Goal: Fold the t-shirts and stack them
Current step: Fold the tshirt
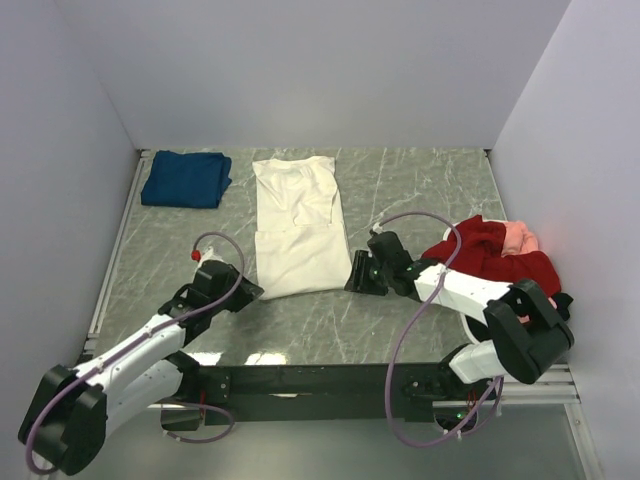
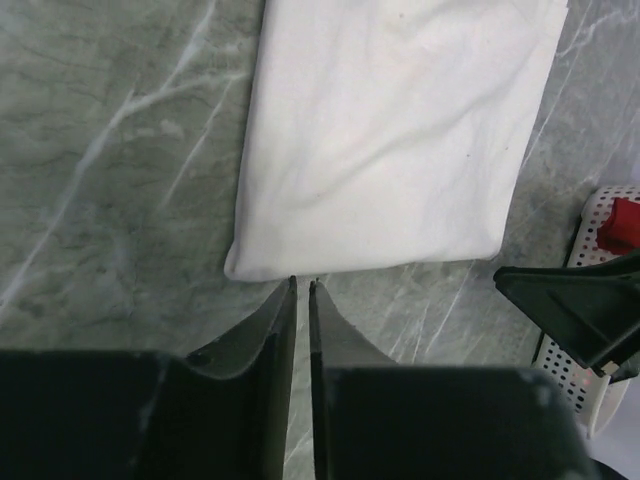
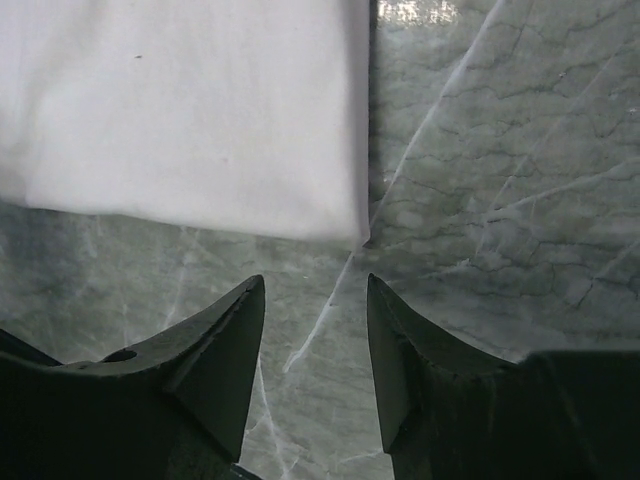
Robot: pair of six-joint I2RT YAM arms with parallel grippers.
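Though unclear overhead, left tool (image 2: 301, 284) closed.

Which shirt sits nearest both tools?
The cream-white t-shirt, flat mid-table, its near edge just ahead of the left tool and right tool. The dark blue one lies folded far left, the red heap far right.

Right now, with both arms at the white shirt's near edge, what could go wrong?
The left end effector sits shut just short of the cream-white t-shirt; advancing like that may shove and crease it. The right end effector, open at the near right corner, might pinch only the top layer, undoing the fold.
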